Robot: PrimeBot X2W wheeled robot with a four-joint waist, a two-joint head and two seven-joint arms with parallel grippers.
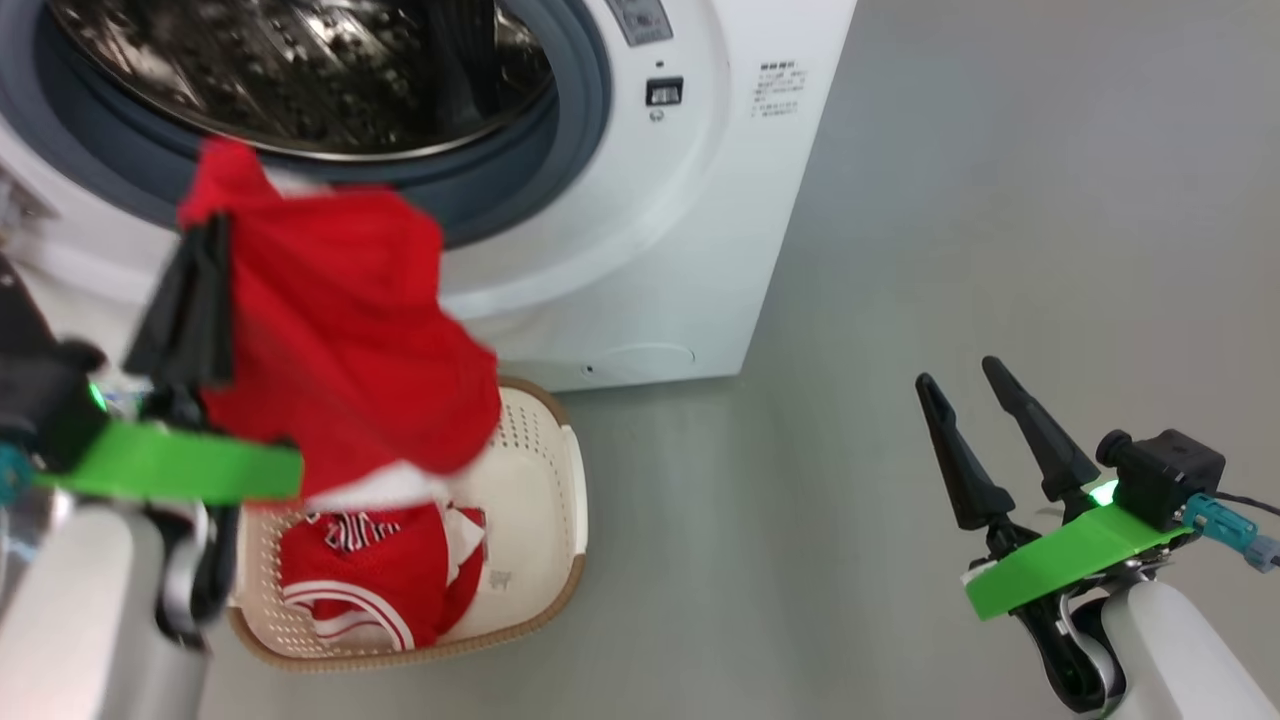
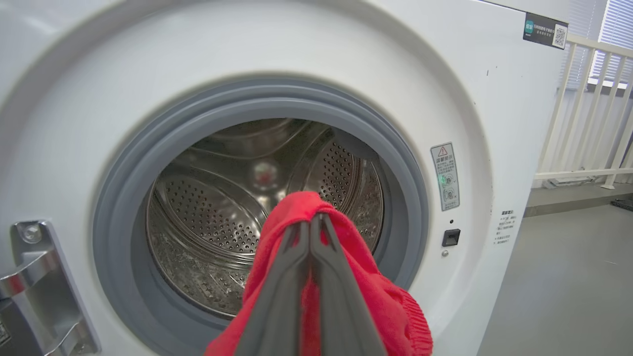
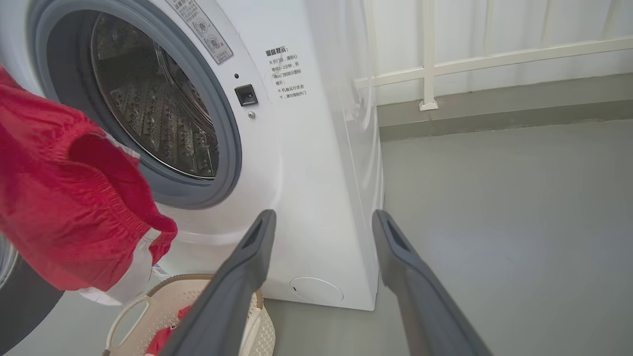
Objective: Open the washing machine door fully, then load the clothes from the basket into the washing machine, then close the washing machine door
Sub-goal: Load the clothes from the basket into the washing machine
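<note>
Head view, left to right: left gripper (image 1: 208, 232) clenched on one soft red mesh garment (image 1: 340, 330) with white trim, hanging before the grey rubber gasket (image 1: 580, 120), below the round perforated steel drum (image 1: 300, 70). Underneath, one cream perforated basket (image 1: 575, 500), brown woven rim, just beside the boxy white washing machine (image 1: 690, 260); red-and-white striped clothes (image 1: 360, 580) inside, count unclear. Far right, right gripper (image 1: 958, 375) spread wide, empty, above smooth grey floor (image 1: 900, 200). White railing (image 3: 494, 54) behind in the wrist views.
</note>
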